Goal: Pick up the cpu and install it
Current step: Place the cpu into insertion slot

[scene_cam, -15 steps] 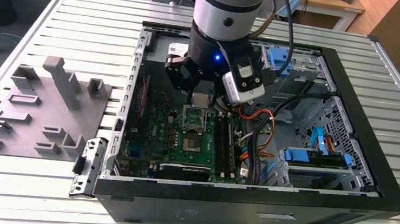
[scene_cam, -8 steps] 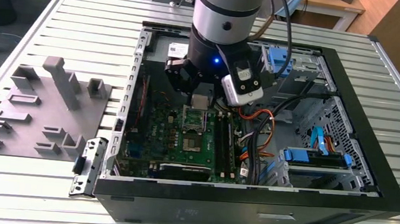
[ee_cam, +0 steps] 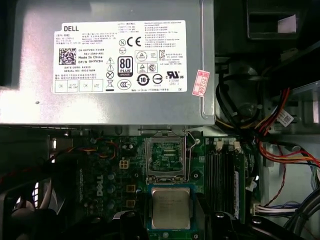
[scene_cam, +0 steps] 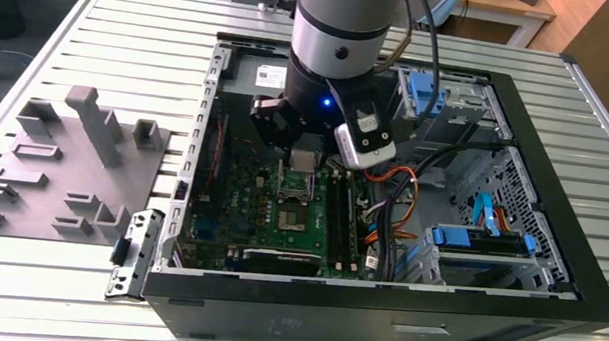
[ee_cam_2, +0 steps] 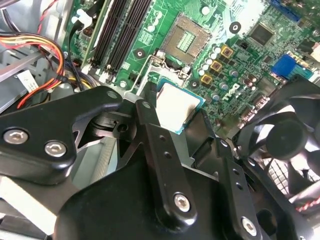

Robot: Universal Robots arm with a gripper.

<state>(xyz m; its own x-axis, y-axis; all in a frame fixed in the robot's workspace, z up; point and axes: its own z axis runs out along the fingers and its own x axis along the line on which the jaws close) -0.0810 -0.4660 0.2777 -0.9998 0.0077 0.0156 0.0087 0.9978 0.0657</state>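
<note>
Holding small flat square silvery-grey cpu [ee_cam: 171,207], your black fingers [ee_cam_2: 148,122] clamp its edges; chip hangs near open metal-framed socket [ee_cam: 166,157] on green motherboard [ee_cam: 107,167].

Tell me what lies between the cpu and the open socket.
In the second wrist view, the open metal frame separates the cpu from the socket.

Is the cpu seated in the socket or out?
Out. The tool grips the cpu clear of the socket, whose contacts lie bare.
</note>
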